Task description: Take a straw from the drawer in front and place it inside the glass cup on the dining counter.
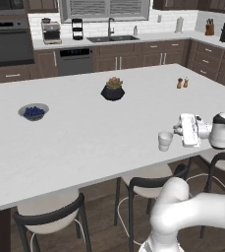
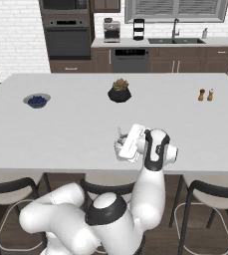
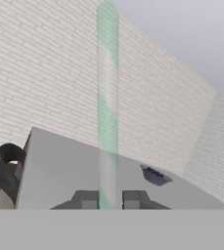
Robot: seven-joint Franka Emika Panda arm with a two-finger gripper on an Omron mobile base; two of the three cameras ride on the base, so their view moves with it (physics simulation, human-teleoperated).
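Note:
The glass cup (image 1: pixel 165 141) stands upright near the front edge of the white dining counter (image 1: pixel 84 142). My gripper (image 1: pixel 176 130) hovers just to its right and slightly above the rim, with the hand level and pointing left. In the hand view the gripper (image 3: pixel 108 200) is open and empty, and a pale green guide marker rises from between the fingertips (image 3: pixel 86 199) towards the top of the picture. The drawer is out of view.
A bowl of blue berries (image 1: pixel 33 112) sits at the counter's left, a dark plant pot (image 1: pixel 113 90) in the middle, and salt and pepper shakers (image 1: pixel 182 83) at the far right. Dark-framed stools (image 1: pixel 50 211) line the near edge below the cup.

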